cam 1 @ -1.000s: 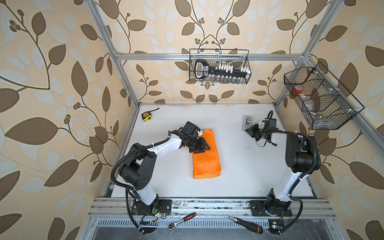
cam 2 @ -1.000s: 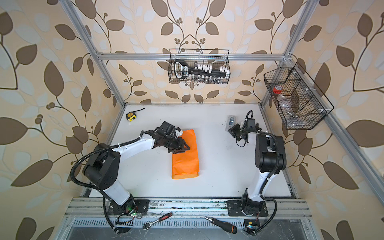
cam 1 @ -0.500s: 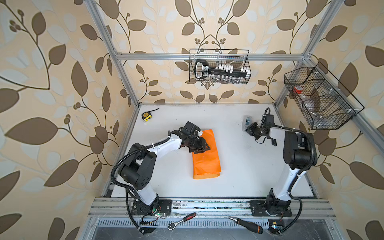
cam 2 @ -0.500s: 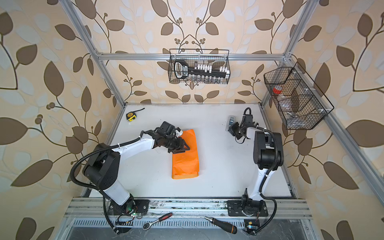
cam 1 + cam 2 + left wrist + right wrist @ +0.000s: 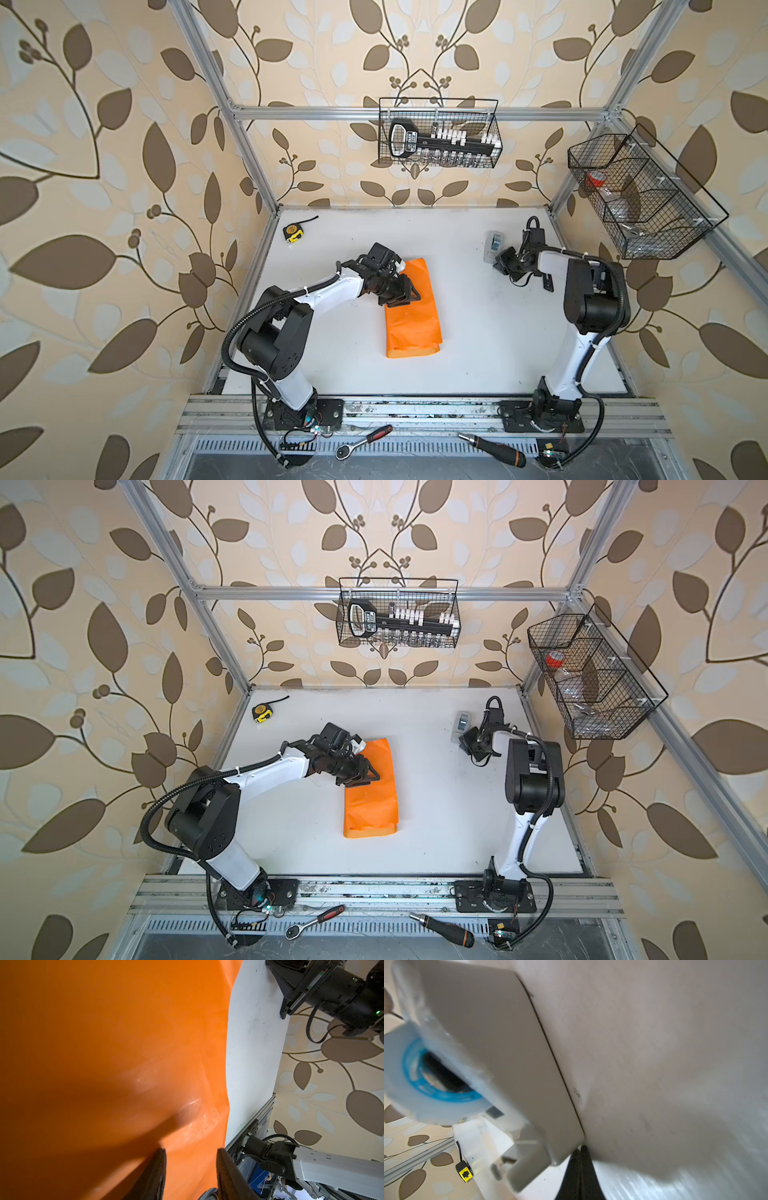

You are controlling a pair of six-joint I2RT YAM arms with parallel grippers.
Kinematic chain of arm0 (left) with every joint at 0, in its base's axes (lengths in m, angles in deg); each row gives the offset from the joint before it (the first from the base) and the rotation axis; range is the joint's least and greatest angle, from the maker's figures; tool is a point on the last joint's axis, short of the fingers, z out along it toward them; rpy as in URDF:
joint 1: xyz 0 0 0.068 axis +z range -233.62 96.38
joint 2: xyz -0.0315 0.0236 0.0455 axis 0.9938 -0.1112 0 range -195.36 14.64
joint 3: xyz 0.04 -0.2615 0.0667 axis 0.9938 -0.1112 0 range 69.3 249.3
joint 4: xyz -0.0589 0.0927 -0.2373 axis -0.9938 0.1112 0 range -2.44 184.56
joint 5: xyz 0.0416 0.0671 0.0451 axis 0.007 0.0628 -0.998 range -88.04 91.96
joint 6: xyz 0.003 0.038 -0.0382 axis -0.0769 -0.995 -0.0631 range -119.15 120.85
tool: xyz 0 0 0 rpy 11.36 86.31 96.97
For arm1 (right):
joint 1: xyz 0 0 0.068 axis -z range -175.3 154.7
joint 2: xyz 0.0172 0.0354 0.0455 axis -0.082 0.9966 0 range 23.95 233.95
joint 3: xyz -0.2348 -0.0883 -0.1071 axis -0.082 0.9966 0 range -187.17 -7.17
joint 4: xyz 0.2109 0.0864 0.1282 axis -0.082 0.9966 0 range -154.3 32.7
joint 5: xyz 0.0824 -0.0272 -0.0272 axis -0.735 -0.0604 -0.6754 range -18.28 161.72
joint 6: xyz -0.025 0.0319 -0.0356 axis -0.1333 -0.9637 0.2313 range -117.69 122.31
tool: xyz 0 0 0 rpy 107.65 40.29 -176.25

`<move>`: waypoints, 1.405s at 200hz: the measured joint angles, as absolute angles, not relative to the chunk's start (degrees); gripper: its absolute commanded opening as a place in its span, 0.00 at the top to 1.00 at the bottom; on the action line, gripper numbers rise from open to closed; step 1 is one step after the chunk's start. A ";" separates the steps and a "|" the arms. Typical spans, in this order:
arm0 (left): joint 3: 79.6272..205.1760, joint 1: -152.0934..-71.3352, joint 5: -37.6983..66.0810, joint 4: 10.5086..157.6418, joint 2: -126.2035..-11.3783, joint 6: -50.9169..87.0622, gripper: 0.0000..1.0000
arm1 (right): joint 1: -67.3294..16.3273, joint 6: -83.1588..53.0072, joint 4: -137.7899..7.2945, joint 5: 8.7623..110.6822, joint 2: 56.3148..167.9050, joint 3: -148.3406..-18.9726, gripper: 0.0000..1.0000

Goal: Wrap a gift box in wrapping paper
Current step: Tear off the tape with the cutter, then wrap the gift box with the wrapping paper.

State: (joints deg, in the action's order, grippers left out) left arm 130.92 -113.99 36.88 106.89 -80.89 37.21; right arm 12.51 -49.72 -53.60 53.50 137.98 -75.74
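Left gripper (image 5: 191,1152), jaws apart, seemingly pins the wrapping paper (image 5: 413,328) fold down; clenched right gripper (image 5: 581,1148) reaches the tape dispenser (image 5: 494,245) at the desk's (image 5: 478,357) two o'clock.

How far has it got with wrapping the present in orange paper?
Roughly midway, I'd judge. Done: the wrapping paper is folded into a long bundle; the gift box is hidden, presumably inside. In hand: the left end effector rests on the bundle, jaws apart, while the right end effector, shut, is at the tape dispenser. Left: the bundle's near end looks open, so taping and end folds likely remain.
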 measured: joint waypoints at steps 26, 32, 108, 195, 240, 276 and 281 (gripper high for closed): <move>130.92 -113.99 36.88 106.89 -80.89 37.21 0.56 | 12.93 -49.37 -56.88 55.12 135.34 -71.83 1.00; 130.92 -113.99 36.88 106.89 -80.89 37.21 0.56 | 13.13 -49.18 -57.27 55.56 134.12 -70.32 1.00; 130.92 -113.99 36.86 106.89 -80.89 37.21 0.57 | 12.12 -50.73 -73.33 44.00 106.60 -49.03 0.98; 130.90 -113.99 36.86 106.80 -80.89 37.30 0.56 | -7.22 -68.65 -102.84 35.78 91.23 -26.19 0.68; 130.90 -114.03 36.73 106.80 -80.89 37.41 0.57 | -18.26 -73.39 -110.49 45.53 87.76 -21.27 0.36; 130.90 -114.05 36.64 106.80 -80.89 37.50 0.57 | -25.80 -75.51 -118.69 55.60 90.77 -19.72 0.24; 130.90 -114.05 36.64 106.82 -80.89 37.52 0.57 | -26.67 -75.62 -120.06 56.91 91.54 -19.72 0.23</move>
